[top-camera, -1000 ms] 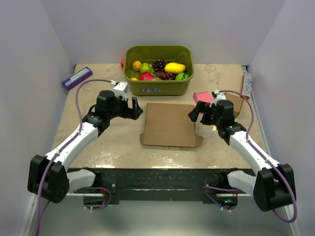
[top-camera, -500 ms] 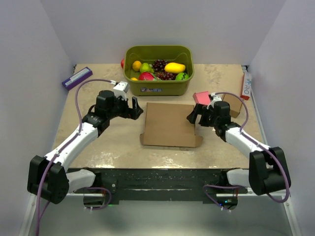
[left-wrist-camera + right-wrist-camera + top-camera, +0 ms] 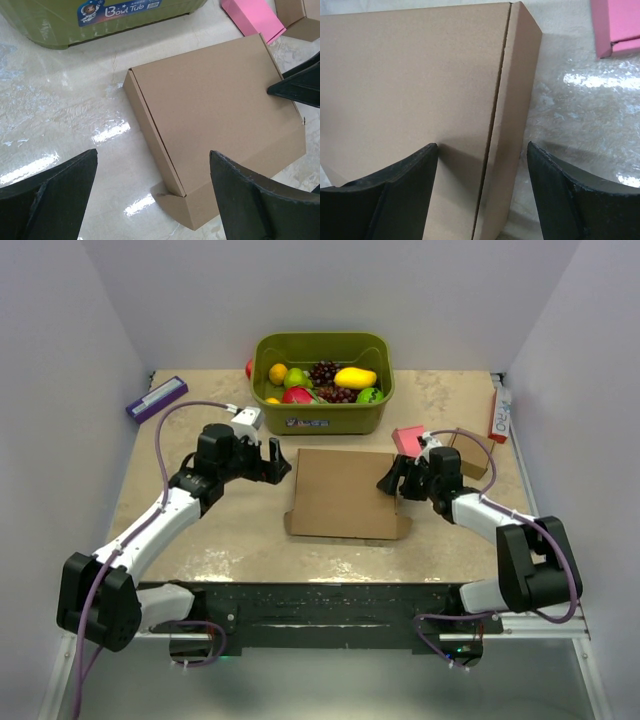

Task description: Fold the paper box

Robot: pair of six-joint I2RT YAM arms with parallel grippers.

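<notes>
The paper box (image 3: 345, 492) lies flat in the middle of the table, lid down, brown and plain. My left gripper (image 3: 275, 462) hovers open just off its far-left corner; in the left wrist view the box (image 3: 215, 115) fills the right half and my left gripper (image 3: 152, 155) spans its left side wall. My right gripper (image 3: 392, 478) is at the box's right edge. In the right wrist view my right gripper (image 3: 482, 145) straddles the box's (image 3: 410, 75) right side wall, one finger over the lid, the other over the table, neither visibly touching.
A green tub (image 3: 320, 420) of toy fruit stands behind the box. A pink block (image 3: 410, 438) and a small cardboard box (image 3: 470, 455) lie at the right rear, close behind my right gripper. A purple packet (image 3: 156, 398) lies at the back left.
My right arm has swung left and down onto the box's right edge, and its jaws have narrowed. The left arm and the box have not moved.
</notes>
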